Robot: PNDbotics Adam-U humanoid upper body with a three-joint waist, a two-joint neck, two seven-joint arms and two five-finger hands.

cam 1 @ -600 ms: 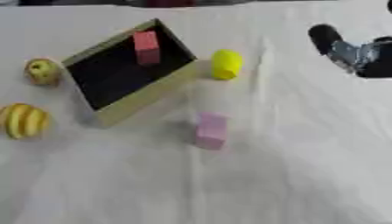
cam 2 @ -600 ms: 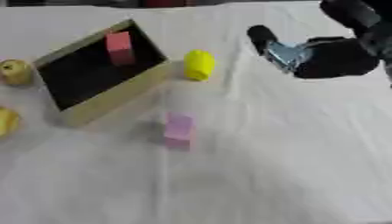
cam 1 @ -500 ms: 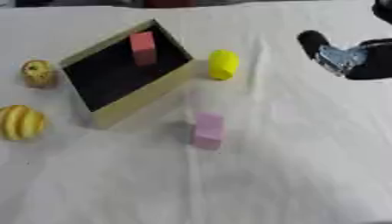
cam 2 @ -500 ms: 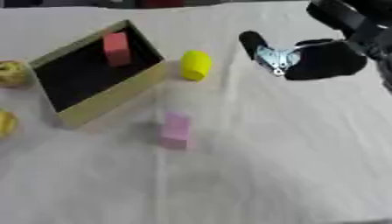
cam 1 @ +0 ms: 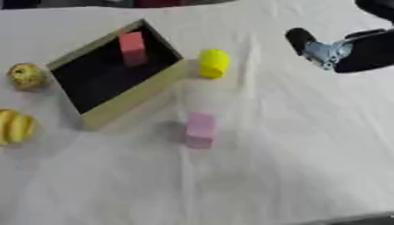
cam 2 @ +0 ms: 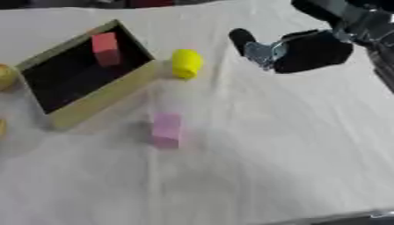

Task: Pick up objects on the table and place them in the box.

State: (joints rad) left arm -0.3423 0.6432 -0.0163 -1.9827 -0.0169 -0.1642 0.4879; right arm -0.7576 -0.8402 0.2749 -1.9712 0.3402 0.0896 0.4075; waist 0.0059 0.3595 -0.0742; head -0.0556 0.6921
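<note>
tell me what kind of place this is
Probably a robot test bench rather than a home: a table under a plain white cloth, toy blocks like the pink block, a sorting box, and a robot hand.

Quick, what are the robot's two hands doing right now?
Right hand: holds nothing; its fingers are open.
Left hand: not in view.

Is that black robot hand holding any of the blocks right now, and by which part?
Nothing is held. The right robot hand hangs in the air beyond the yellow block, apart from it; the left does not show.
</note>
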